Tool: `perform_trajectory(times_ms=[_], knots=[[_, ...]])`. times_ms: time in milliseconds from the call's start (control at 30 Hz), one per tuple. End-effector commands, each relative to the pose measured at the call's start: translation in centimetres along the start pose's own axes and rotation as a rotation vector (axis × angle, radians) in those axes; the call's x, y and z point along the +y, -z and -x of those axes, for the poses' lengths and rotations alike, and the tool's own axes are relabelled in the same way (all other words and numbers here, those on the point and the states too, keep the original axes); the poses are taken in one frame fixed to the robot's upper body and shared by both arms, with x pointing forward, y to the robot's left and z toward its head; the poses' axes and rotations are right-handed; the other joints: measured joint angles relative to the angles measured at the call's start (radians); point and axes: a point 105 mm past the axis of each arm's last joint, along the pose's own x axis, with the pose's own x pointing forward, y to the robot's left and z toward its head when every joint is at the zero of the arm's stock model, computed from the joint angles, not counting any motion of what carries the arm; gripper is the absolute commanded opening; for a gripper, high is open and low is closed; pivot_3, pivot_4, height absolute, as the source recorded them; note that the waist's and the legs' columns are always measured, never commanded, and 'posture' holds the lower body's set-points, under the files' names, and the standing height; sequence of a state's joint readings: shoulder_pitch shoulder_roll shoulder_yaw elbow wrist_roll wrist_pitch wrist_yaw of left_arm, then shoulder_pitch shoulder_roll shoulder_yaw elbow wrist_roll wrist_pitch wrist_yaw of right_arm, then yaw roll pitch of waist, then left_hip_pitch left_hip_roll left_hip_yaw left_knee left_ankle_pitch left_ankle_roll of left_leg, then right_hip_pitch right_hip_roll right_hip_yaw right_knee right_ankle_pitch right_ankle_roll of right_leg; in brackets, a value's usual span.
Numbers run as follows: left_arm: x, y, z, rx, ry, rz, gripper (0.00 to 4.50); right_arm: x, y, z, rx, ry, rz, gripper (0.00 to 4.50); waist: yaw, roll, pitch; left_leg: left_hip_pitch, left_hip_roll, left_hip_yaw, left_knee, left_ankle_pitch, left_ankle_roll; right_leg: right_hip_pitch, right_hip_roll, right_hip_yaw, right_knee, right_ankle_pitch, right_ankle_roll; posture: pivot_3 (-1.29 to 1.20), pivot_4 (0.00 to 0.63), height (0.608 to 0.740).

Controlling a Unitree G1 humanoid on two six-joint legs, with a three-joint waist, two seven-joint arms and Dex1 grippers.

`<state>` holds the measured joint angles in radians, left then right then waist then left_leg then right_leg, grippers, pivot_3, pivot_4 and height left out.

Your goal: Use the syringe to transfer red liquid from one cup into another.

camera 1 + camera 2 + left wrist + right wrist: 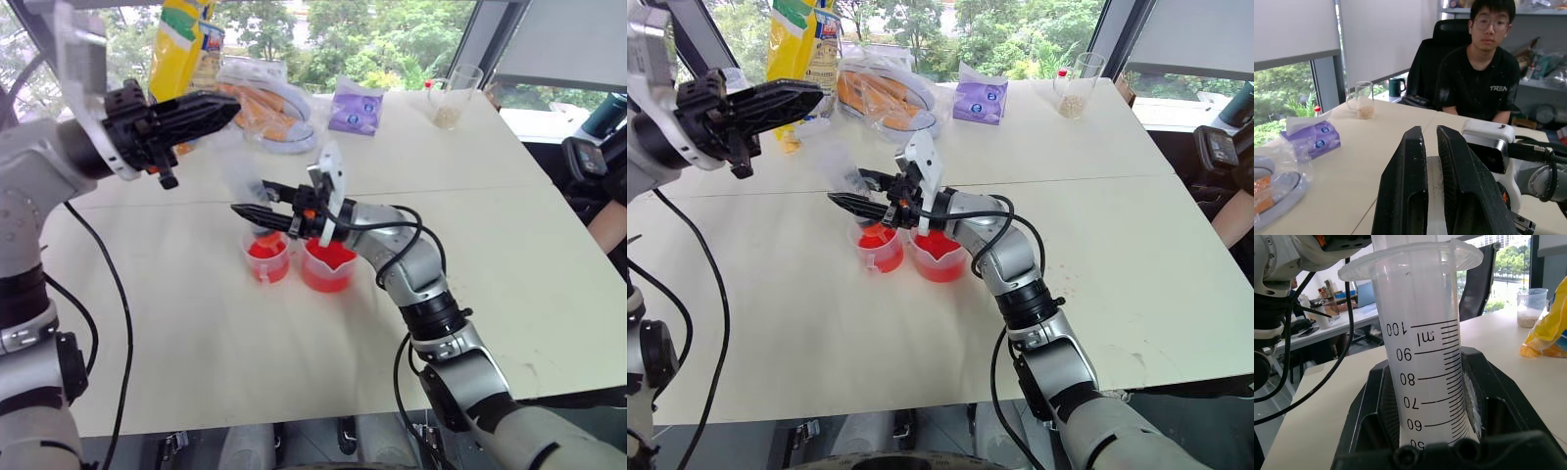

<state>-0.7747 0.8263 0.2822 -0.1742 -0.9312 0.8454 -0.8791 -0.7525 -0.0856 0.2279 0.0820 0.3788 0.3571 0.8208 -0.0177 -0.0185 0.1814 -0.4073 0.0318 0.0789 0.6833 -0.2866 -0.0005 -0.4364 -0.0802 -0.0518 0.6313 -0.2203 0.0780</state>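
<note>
Gripping the syringe (pixel 1422 357) over the small cup (pixel 265 257), right gripper (pixel 257 211) steadies it — left gripper (pixel 211 113) closed on the plunger's end.

The two eye views looked down and forward from the robot's head over the bench (pixel 196 352), both sharing the red cups, the arms and the far window; the right eye sat slightly to the side, so the purple packet (pixel 981 101) fell a little differently in each. The left wrist view looked level along the left gripper (pixel 1432 161) from well above the bench, facing a seated person (pixel 1484 78) beyond its far edge, with the purple packet also in sight. The right wrist view sat very close behind the syringe (pixel 1422 357), whose barrel stood across the right gripper (pixel 1425 431), facing the room beyond the bench.
</note>
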Motion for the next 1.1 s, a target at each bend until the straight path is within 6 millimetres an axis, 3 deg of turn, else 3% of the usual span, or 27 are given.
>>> perform_trajectory(times_ms=[33,333,767,1067,1100], knots=[[-0.8,0.4,0.0,0.042,0.023,-0.032,0.11,0.5,-3.4,-0.5,-0.103,-0.023,0.067,1.38,0.000,0.000,0.000,0.000,0.000,0.000,0.000,0.000,0.000,0.000,0.000,0.000,0.000,0.000,0.000,0.00,0.150,0.740],[-1.4,1.7,-0.3,0.076,0.048,-0.037,0.11,-0.1,-6.2,-0.9,-0.177,0.002,0.076,1.38,0.000,0.000,0.000,0.000,0.000,0.000,0.000,0.000,0.000,0.000,0.000,0.000,0.000,0.000,0.000,0.00,0.150,0.740],[-2.1,3.6,-0.6,0.114,0.060,-0.020,0.11,-0.9,-8.1,-0.9,-0.218,0.022,0.090,1.38,0.000,0.000,0.000,0.000,0.000,0.000,0.000,0.000,0.000,0.000,0.000,0.000,0.000,0.000,0.000,0.00,0.150,0.740],[-1.4,2.9,-0.6,0.088,0.026,-0.007,0.11,-0.8,-7.3,-0.7,-0.193,0.021,0.074,1.38,0.000,0.000,0.000,0.000,0.000,0.000,0.000,0.000,0.000,0.000,0.000,0.000,0.000,0.000,0.000,0.00,0.150,0.740],[-1.2,2.6,-0.6,0.077,0.017,0.000,0.48,-0.8,-7.0,-0.7,-0.184,0.021,0.068,1.38,0.001,0.000,0.000,0.000,0.000,0.000,0.000,0.000,0.000,0.000,0.000,0.000,0.000,0.000,0.000,0.00,0.150,0.740]])
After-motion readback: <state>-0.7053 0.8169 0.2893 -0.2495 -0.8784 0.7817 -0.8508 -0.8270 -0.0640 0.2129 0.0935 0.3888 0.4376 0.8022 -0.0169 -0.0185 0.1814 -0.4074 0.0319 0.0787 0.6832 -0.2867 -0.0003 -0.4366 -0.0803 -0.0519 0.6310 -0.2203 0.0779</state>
